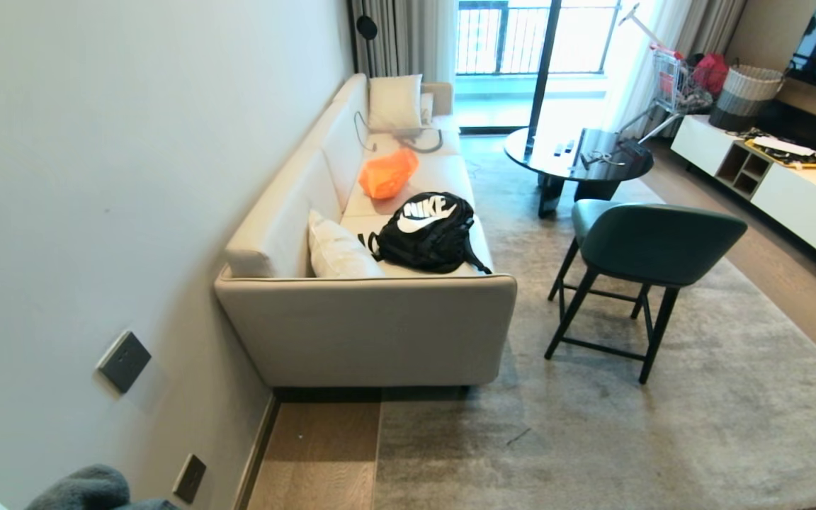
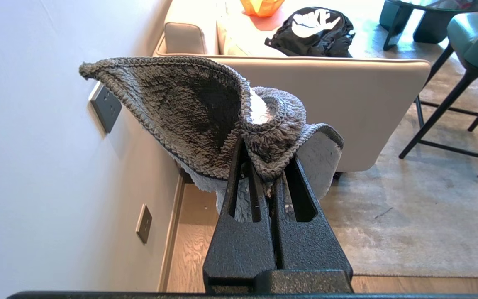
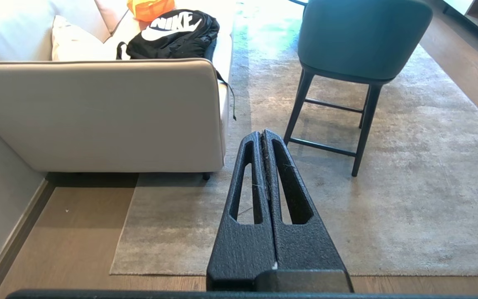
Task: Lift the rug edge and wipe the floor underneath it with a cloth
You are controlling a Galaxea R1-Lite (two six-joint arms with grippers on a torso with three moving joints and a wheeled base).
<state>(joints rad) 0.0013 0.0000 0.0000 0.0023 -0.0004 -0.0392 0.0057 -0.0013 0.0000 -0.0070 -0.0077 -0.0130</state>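
My left gripper [image 2: 266, 166] is shut on the cloth [image 2: 197, 112], a fluffy grey microfibre piece with a paler underside that bunches up above the fingers. In the head view only a bit of the cloth [image 1: 82, 489] shows at the bottom left corner. The right gripper [image 3: 262, 133] is shut and holds nothing, hanging above the rug. The rug edge [image 3: 172, 273] runs straight along the near side, lying flat, with its corner [image 3: 113, 270] near the wall. Bare wood floor [image 3: 69, 232] lies between the rug and the wall, and the same floor [image 1: 323, 453] shows in front of the sofa.
A beige sofa [image 1: 380, 326] stands against the left wall with a black backpack [image 1: 426, 230] and an orange bag [image 1: 387, 173] on it. A green chair [image 1: 635, 248] and a round black table [image 1: 578, 159] stand on the rug. Wall sockets [image 1: 123, 361] and a white cabinet [image 1: 790, 191] flank the room.
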